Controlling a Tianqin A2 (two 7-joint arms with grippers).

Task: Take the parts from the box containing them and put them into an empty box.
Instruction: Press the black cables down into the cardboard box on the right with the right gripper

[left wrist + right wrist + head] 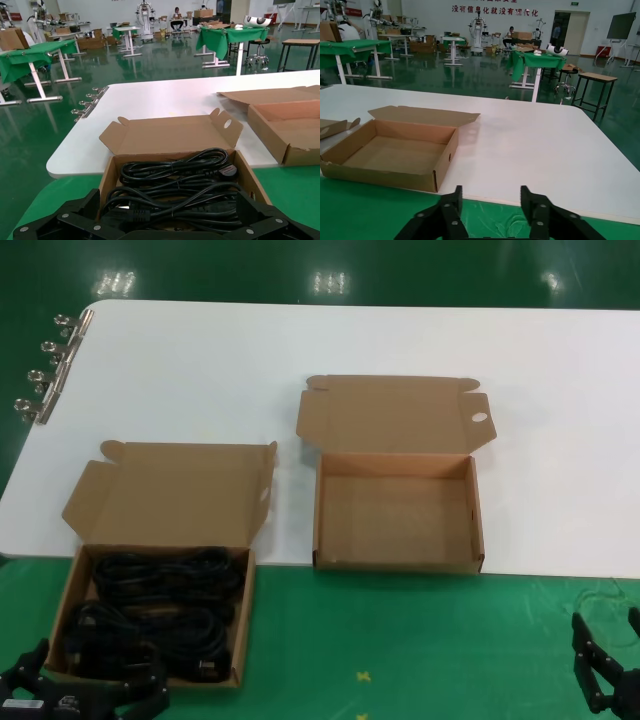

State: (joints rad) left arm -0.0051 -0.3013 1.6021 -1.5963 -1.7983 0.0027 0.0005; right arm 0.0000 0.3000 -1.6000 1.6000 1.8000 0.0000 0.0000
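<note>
Nearest, both grippers, left [85, 695] and right [608, 665], are held open-jawed, and since the power cords [155, 625] lie tangled in the full carton [66, 610], several could be dragged out together.

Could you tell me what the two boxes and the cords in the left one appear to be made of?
Both boxes, full and empty, look like matte brown corrugated cardboard, with die-cut flaps and raw edges. The cords look like black rubber or plastic sheathing with a slight sheen, coiled in loops; which of the two is unclear.
</note>
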